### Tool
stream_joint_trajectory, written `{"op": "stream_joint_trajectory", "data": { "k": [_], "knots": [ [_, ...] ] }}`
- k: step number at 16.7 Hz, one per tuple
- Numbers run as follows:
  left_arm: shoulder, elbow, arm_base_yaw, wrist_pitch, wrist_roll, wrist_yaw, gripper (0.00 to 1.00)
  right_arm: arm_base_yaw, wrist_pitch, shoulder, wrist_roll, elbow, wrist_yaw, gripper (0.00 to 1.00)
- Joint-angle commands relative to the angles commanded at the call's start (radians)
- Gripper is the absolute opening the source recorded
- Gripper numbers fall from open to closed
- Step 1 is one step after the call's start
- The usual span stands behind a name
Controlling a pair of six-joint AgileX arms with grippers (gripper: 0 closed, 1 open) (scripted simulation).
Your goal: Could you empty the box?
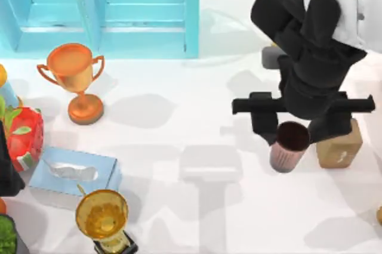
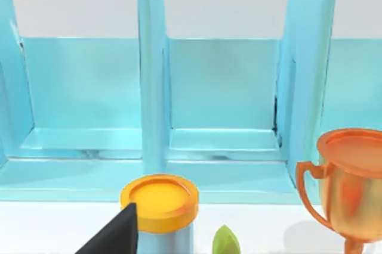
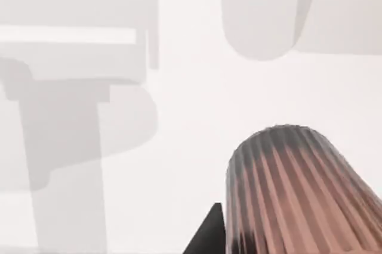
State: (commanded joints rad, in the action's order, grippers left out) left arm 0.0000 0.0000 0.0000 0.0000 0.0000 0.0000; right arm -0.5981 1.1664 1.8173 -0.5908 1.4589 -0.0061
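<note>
The box is a light-blue, open-fronted case with a divider, standing at the back left of the table. In the left wrist view the box shows two compartments with nothing in them. My right gripper hangs over the right half of the table, shut on a ribbed pinkish-brown cup. The cup is held above the table, apart from its shadow. My left arm is parked at the left edge.
An orange trophy stands in front of the box. Near the front left are a gold trophy, a blue tissue box and a red strawberry-print carton. A wooden block stands beside the cup. An orange-lidded can is close to the left gripper.
</note>
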Motion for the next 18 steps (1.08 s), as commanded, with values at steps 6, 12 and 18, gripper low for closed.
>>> {"op": "stream_joint_trajectory", "data": {
  "k": [6, 12, 18],
  "knots": [
    [0.0, 0.0, 0.0, 0.0, 0.0, 0.0, 1.0, -0.146, -0.075, -0.054, -0.169, -0.173, 0.003, 0.0],
    [0.0, 0.0, 0.0, 0.0, 0.0, 0.0, 1.0, -0.143, -0.088, -0.043, -0.17, -0.185, 0.0, 0.0],
    [0.0, 0.0, 0.0, 0.0, 0.0, 0.0, 1.0, -0.149, -0.195, -0.019, -0.174, -0.259, 0.002, 0.0]
  ]
}}
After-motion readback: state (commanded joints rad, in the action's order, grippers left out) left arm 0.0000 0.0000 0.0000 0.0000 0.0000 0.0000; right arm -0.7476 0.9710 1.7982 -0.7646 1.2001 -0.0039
